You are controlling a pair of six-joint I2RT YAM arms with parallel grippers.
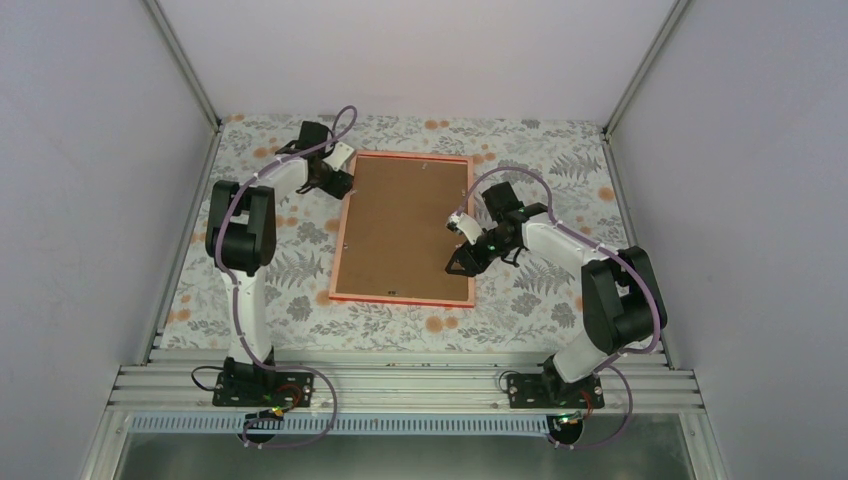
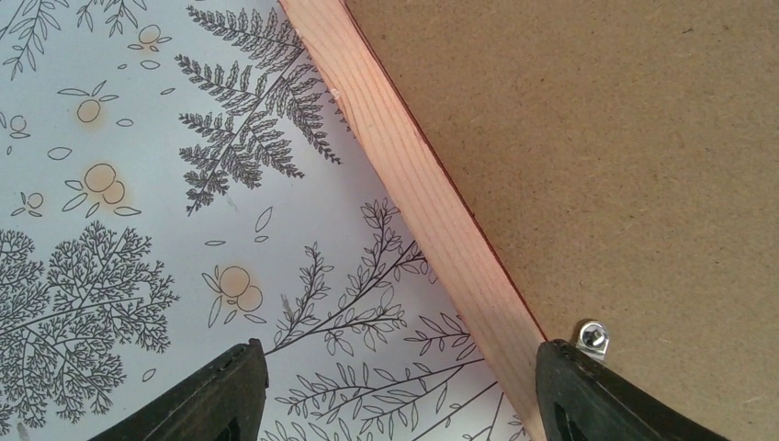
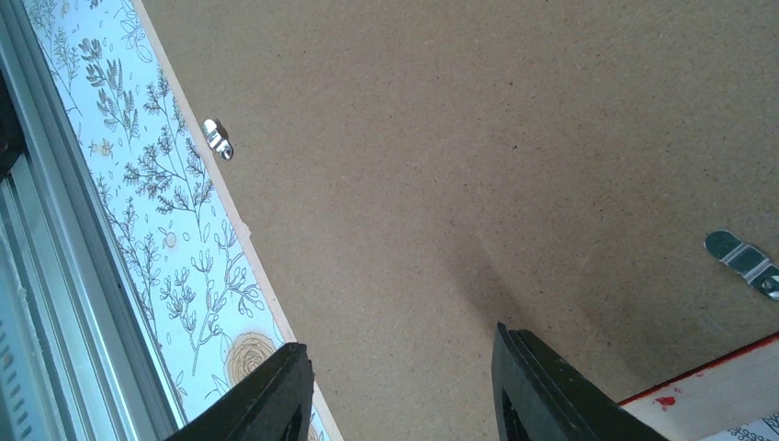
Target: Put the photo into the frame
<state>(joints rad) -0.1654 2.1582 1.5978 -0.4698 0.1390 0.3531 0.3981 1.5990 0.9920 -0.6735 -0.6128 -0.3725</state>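
Frame (image 1: pixel 341 240) face-down, axis 12–6. Left pincer (image 2: pixel 400 354) released astride 11 o'clock rail; right pincer (image 3: pixel 400 344) released at 3. Photo maybe under backing (image 1: pixel 405 225).

We see two arms of one make: the left arm (image 1: pixel 243 232) and the right arm (image 1: pixel 612 292) both join white tubular links to bulky black joint housings. A purple cable (image 1: pixel 234 290) loops along the left arm, and another (image 1: pixel 657 300) along the right. The black base blocks (image 1: pixel 243 380) trail thin red and black wires. The left gripper (image 1: pixel 343 186) and right gripper (image 1: pixel 458 266) are black, with matte, wedge-shaped fingers (image 2: pixel 216 397).
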